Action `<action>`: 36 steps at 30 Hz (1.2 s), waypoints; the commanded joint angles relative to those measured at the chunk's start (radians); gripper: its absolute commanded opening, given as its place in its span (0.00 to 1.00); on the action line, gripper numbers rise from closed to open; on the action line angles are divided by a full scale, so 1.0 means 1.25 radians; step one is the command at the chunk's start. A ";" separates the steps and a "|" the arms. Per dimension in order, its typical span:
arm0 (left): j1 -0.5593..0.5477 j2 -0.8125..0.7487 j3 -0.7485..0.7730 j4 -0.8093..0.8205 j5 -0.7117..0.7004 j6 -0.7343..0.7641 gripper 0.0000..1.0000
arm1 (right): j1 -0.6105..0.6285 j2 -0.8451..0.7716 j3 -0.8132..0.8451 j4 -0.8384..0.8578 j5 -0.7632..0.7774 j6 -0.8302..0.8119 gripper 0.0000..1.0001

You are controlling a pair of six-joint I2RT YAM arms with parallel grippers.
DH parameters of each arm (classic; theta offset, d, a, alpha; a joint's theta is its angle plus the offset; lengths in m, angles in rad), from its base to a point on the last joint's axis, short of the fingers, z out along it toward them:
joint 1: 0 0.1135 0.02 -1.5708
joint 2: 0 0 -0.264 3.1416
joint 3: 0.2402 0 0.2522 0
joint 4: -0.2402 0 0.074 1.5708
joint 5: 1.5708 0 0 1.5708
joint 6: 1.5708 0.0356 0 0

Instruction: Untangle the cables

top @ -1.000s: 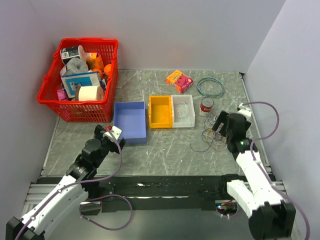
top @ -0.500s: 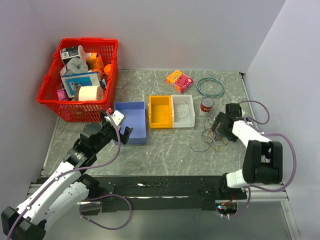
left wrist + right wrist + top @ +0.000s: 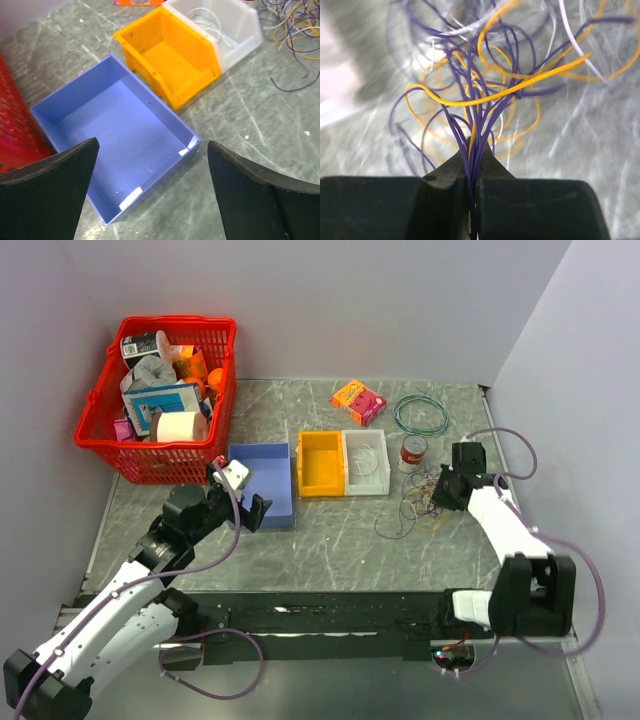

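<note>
The right claw (image 3: 472,174) has just clamped the purple strands (image 3: 470,132); the left claw (image 3: 152,150) hangs open, idle.

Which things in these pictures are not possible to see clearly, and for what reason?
- Right wrist view: how many strands of the cables the right gripper pinches; its fingers hide them.
- Top view: how the strands cross; too small.
- Left wrist view: the white bin is cut off by the top edge.
- Top view: the lower things in the red basket; the pile covers them.
</note>
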 commanded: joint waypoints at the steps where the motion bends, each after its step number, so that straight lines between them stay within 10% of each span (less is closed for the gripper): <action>1: 0.001 -0.013 0.026 0.032 0.074 -0.041 0.99 | 0.093 -0.154 0.132 -0.179 0.047 -0.046 0.00; 6: 0.001 -0.020 0.034 0.040 0.141 -0.075 0.93 | 0.179 -0.219 0.319 -0.372 0.002 -0.077 0.00; 14: 0.001 -0.017 0.058 0.039 0.222 -0.072 0.75 | 0.301 -0.273 0.480 -0.461 -0.404 -0.229 0.00; 23: 0.001 0.013 0.088 0.043 0.358 -0.074 0.70 | 0.502 -0.284 0.332 -0.279 -0.549 -0.255 0.00; 36: -0.086 0.118 0.047 0.224 0.475 -0.159 0.58 | 0.512 -0.331 0.066 0.081 -0.693 -0.361 0.00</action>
